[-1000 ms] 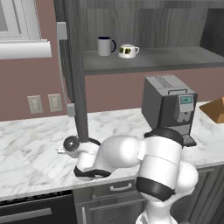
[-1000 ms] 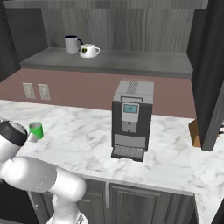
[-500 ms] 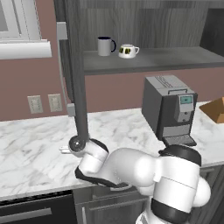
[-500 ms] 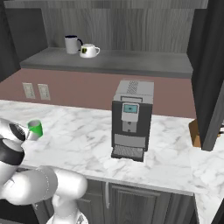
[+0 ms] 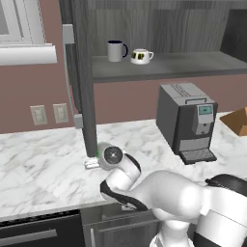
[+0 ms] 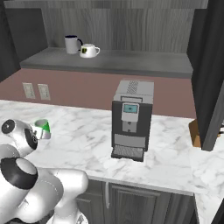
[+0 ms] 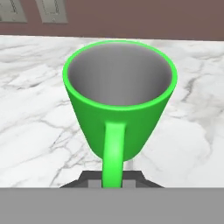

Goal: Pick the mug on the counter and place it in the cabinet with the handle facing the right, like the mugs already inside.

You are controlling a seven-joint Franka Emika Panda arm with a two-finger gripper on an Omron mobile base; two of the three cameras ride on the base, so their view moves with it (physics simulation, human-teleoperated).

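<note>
Mauve wall (image 5: pixel 43 91) with two outlets (image 5: pixel 48 114), window (image 5: pixel 12 24).

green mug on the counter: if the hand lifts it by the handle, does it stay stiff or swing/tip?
The mug looks rigid and empty, so probably light. Its handle is a thin loop facing the hand, so it could pivot. The base tapers narrower than the rim, so a push may tip it.
</note>
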